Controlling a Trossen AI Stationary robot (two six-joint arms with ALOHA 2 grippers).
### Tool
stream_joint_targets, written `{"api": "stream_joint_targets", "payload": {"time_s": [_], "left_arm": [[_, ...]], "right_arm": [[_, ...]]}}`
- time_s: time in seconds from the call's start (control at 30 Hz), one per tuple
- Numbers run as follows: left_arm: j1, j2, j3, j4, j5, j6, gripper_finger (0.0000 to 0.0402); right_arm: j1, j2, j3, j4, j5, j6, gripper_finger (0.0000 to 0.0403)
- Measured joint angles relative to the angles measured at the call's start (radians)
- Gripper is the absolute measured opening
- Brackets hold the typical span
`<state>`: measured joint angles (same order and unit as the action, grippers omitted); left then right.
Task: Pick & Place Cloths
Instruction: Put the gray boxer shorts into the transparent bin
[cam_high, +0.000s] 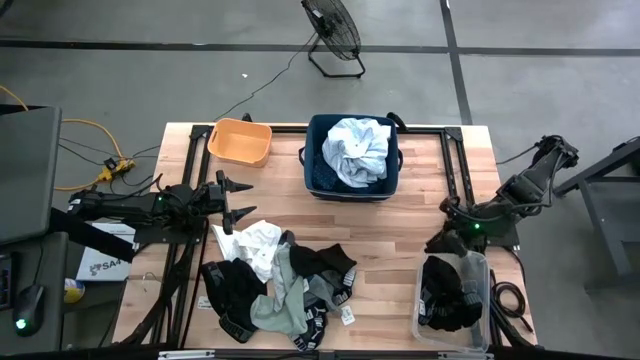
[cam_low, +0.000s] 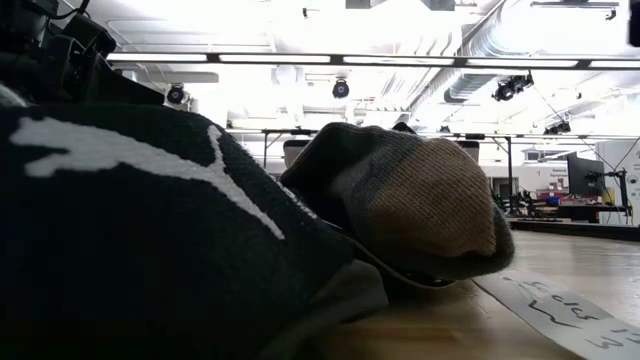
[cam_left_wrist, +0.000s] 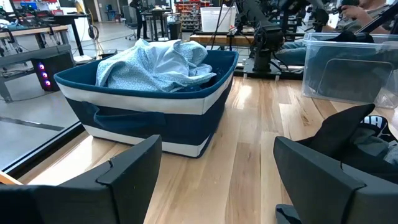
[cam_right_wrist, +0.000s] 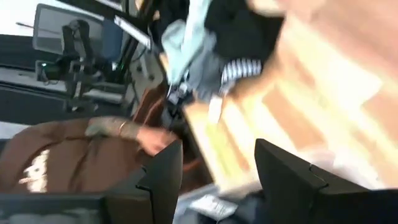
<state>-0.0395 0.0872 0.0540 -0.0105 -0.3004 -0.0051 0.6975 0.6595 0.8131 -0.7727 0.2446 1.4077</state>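
From above we see the table (cam_high: 400, 225) whole. The left gripper (cam_high: 238, 200) sits at the table's left side, its fingers spread wide with nothing between them, just beside the white piece (cam_high: 255, 243) at the top of the cloth pile (cam_high: 280, 285). That pile of black, grey-green and white pieces lies at the front of the table, left of centre. The pale shirt (cam_high: 358, 150) lies bunched in the navy bin (cam_high: 318, 175) at the back centre, with the orange tub (cam_high: 240, 141) to the bin's left. The right gripper (cam_high: 440, 240) is at the right side, next to a clear box (cam_high: 482, 275) that holds black pieces (cam_high: 450, 295).

The left wrist view adds what the overhead cannot: the bin's white band, the shirt (cam_left_wrist: 161, 62) heaped above the rim, and the gripper's fingers (cam_left_wrist: 124, 177) standing well apart over bare wood, the bin (cam_left_wrist: 149, 115) ahead of them.

The right wrist view is blurred; we make out its two fingers (cam_right_wrist: 161, 174) parted and empty, the pile (cam_right_wrist: 211, 43) beyond, and, off the table, a person's hand (cam_right_wrist: 146, 138) and brown sleeve (cam_right_wrist: 68, 155).

The low view shows the left gripper at the top left, and a sock (cam_low: 420, 200) and a black piece with a white logo (cam_low: 130, 230) close to the lens.
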Motion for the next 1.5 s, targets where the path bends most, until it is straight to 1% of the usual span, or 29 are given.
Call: {"api": "stream_joint_targets", "payload": {"time_s": [0.13, 0.27, 0.37, 0.43, 0.53, 0.6, 0.67, 0.77, 0.93, 1.07, 1.27, 1.37, 1.5], "left_arm": [[0.0, 0.0, 0.0, 0.0, 0.0, 0.0, 0.0305], [0.0, 0.0, 0.0, 0.0, 0.0, 0.0, 0.0305], [0.0, 0.0, 0.0, 0.0, 0.0, 0.0, 0.0305], [0.0, 0.0, 0.0, 0.0, 0.0, 0.0, 0.0305], [0.0, 0.0, 0.0, 0.0, 0.0, 0.0, 0.0305], [0.0, 0.0, 0.0, 0.0, 0.0, 0.0, 0.0305], [0.0, 0.0, 0.0, 0.0, 0.0, 0.0, 0.0305], [0.0, 0.0, 0.0, 0.0, 0.0, 0.0, 0.0305], [0.0, 0.0, 0.0, 0.0, 0.0, 0.0, 0.0305], [0.0, 0.0, 0.0, 0.0, 0.0, 0.0, 0.0305], [0.0, 0.0, 0.0, -0.004, 0.0, 0.0, 0.0305], [0.0, 0.0, 0.0, -0.004, 0.0, 0.0, 0.0305], [0.0, 0.0, 0.0, 0.001, 0.0, 0.0, 0.0305]], "right_arm": [[0.0, 0.023, 0.0, 0.002, 0.095, -0.171, 0.0191], [0.0, 0.074, 0.0, 0.038, 0.174, -0.404, 0.0191], [0.0, 0.139, 0.0, 0.121, 0.26, -0.57, 0.0191], [0.0, 0.193, 0.0, 0.198, 0.298, -0.68, 0.0191], [-0.006, 0.284, 0.0, 0.323, 0.309, -0.853, 0.0192], [-0.018, 0.344, 0.0, 0.393, 0.307, -0.928, 0.0191], [-0.037, 0.397, 0.0, 0.455, 0.307, -0.948, 0.0192], [-0.068, 0.462, 0.0, 0.518, 0.308, -0.929, 0.0191], [-0.116, 0.539, 0.0, 0.535, 0.307, -0.855, 0.0191], [-0.154, 0.587, 0.0, 0.545, 0.307, -0.831, 0.0191], [-0.2, 0.623, 0.0, 0.62, 0.307, -0.828, 0.0191], [-0.204, 0.624, 0.0, 0.655, 0.307, -0.83, 0.0192], [-0.2, 0.624, 0.0, 0.658, 0.305, -0.834, 0.0191]]}}
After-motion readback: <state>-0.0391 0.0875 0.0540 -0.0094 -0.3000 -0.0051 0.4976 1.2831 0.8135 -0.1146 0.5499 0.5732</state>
